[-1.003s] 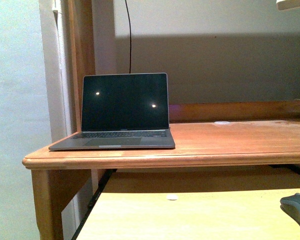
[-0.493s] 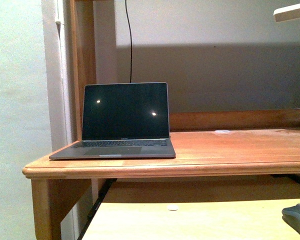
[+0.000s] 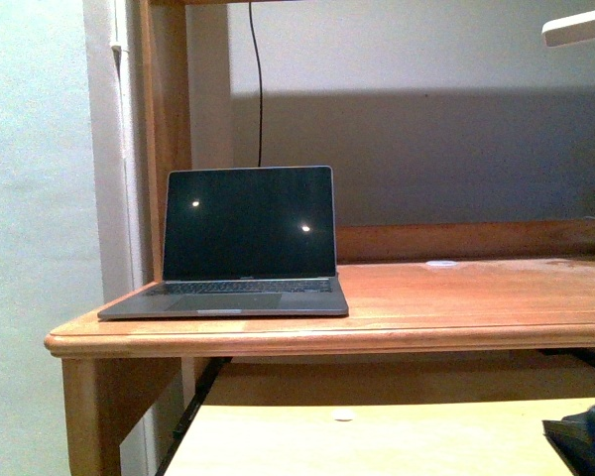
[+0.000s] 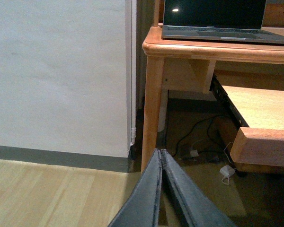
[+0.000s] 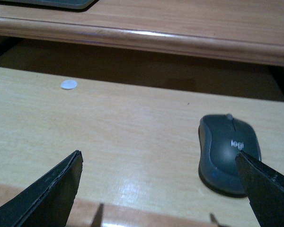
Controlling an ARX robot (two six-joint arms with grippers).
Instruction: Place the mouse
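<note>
The mouse (image 5: pixel 227 150) is a dark grey oval with a "logi" mark, lying flat on the pale pull-out tray (image 5: pixel 123 127) under the desk top. My right gripper (image 5: pixel 158 157) hangs open just above the tray. One finger (image 5: pixel 265 187) overlaps the mouse's near edge and the other stands far off to the side, and most of the mouse lies between the jaws. In the front view the right gripper (image 3: pixel 585 442) shows as a dark shape at the lower right corner and hides the mouse. My left gripper (image 4: pixel 160 152) is shut on nothing, low beside the desk leg.
A dark open laptop (image 3: pixel 240 248) stands on the left of the wooden desk top (image 3: pixel 456 297). A small white dot (image 5: pixel 68 84) lies on the tray. The desk's front edge (image 5: pixel 146 40) overhangs the tray's far side. Cables and a plug (image 4: pixel 225 171) lie on the floor under the desk.
In the front view the scene has slid down a little. The mouse that showed at the lower right is now covered by the dark right gripper.
</note>
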